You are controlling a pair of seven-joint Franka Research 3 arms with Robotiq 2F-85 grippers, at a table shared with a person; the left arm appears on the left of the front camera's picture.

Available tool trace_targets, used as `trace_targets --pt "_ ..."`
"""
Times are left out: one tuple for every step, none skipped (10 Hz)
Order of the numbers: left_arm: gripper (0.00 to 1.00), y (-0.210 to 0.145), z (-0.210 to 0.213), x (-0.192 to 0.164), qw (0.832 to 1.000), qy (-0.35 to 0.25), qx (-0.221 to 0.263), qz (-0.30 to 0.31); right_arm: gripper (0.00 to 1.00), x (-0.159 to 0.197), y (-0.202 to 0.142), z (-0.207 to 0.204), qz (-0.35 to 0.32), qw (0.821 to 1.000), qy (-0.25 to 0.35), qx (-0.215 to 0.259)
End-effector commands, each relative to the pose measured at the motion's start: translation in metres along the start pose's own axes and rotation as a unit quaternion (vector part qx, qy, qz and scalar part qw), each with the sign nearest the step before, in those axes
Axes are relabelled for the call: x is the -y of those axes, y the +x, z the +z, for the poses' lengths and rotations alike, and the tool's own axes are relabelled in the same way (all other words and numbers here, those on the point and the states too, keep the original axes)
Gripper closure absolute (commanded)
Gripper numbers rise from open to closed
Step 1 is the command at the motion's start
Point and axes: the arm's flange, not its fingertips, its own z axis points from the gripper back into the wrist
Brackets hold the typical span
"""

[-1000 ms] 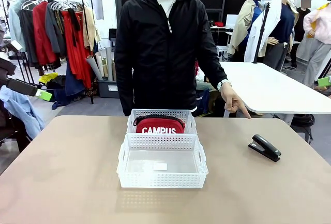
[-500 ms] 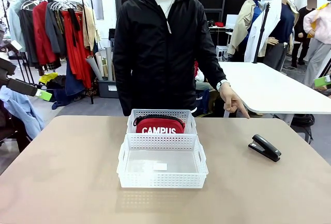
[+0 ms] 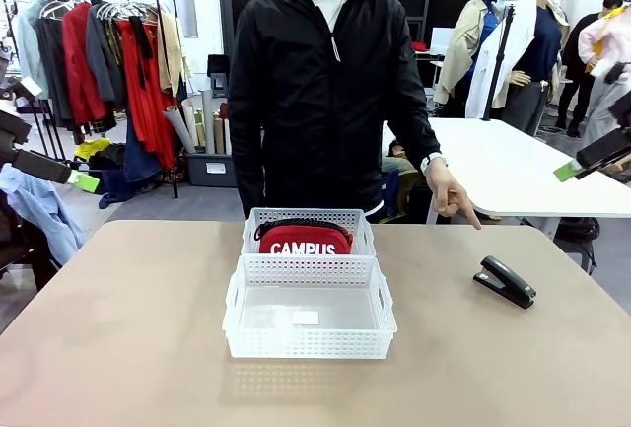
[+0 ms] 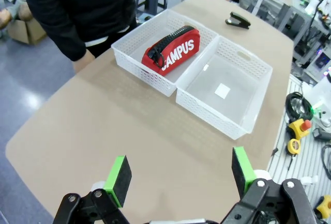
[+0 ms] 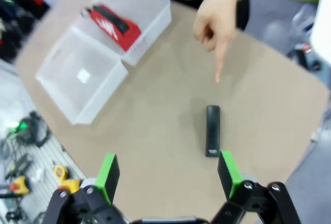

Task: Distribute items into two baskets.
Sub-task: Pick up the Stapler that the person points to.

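Tan table (image 3: 118, 348) carries two white perforated plastic baskets set end to end at its middle. The far basket (image 3: 308, 214) holds the red pouch (image 3: 305, 241). The near basket (image 3: 309, 344) holds nothing but a small white sticker (image 3: 306, 318) on its floor, print unreadable. The black stapler (image 3: 505, 282) lies loose on the robot's right half of the table, well apart from both baskets, and the person's hand (image 3: 450, 194) points down at it. Right gripper (image 5: 169, 175) hovers above the table, jaws wide, nothing between them. In its wrist view the stapler lies ahead, toward the right-hand pad, with its long axis running away from the gripper. Judged favourable: the jaws would close across its narrow width. Left gripper (image 4: 180, 175), likewise spread and empty, has the baskets between it and the stapler, so the right arm is judged nearer. Legible writing: white "CAMPUS" on the pouch. No brand can be read on the stapler.
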Motion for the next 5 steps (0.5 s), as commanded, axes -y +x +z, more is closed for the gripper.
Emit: trace_targets --pt "0.0 -0.001 -0.001 0.003 1.0 -0.002 0.013 0.004 0.0 0.017 0.017 -0.007 0.046 0.997 -0.008 -0.06" --pt "0.0 -0.001 -0.001 0.003 1.0 -0.002 0.013 0.004 0.0 0.02 0.023 -0.018 0.064 0.994 -0.012 -0.092" --pt "0.0 -0.001 -0.001 0.003 1.0 -0.002 0.013 0.004 0.0 0.024 0.026 -0.031 0.073 0.99 -0.014 -0.116" --pt "0.0 -0.001 -0.001 0.003 1.0 -0.002 0.013 0.004 0.0 0.026 0.026 -0.042 0.092 0.985 -0.028 -0.141" --pt "0.0 -0.001 -0.001 0.003 1.0 -0.002 0.013 0.004 0.0 0.027 0.025 -0.05 0.11 0.981 -0.026 -0.157"
